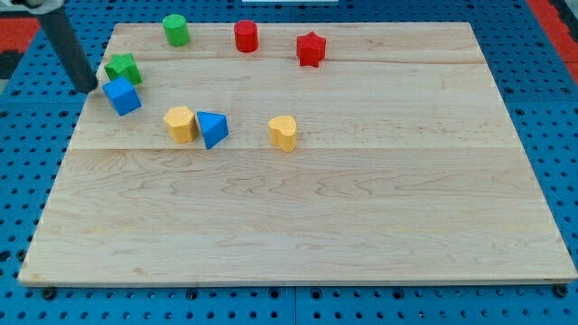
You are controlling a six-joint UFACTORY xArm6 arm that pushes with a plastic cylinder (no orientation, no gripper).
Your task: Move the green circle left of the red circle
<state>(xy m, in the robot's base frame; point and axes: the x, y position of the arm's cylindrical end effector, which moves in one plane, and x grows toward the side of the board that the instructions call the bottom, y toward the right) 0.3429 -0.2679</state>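
The green circle [175, 30] stands near the board's top edge at the view's upper left. The red circle [246, 36] stands to its right, with a gap between them. My tip [88, 87] is at the board's left edge, just left of the blue cube [122, 96] and below-left of the green star [123, 69]. The rod slants up toward the view's top left. The tip is well below and to the left of the green circle and apart from it.
A red star [310, 49] lies right of the red circle. A yellow hexagon [181, 124] touches a blue triangle [213, 129] at left centre. A yellow heart-like block [283, 133] sits further right. The wooden board [316, 226] lies on a blue perforated table.
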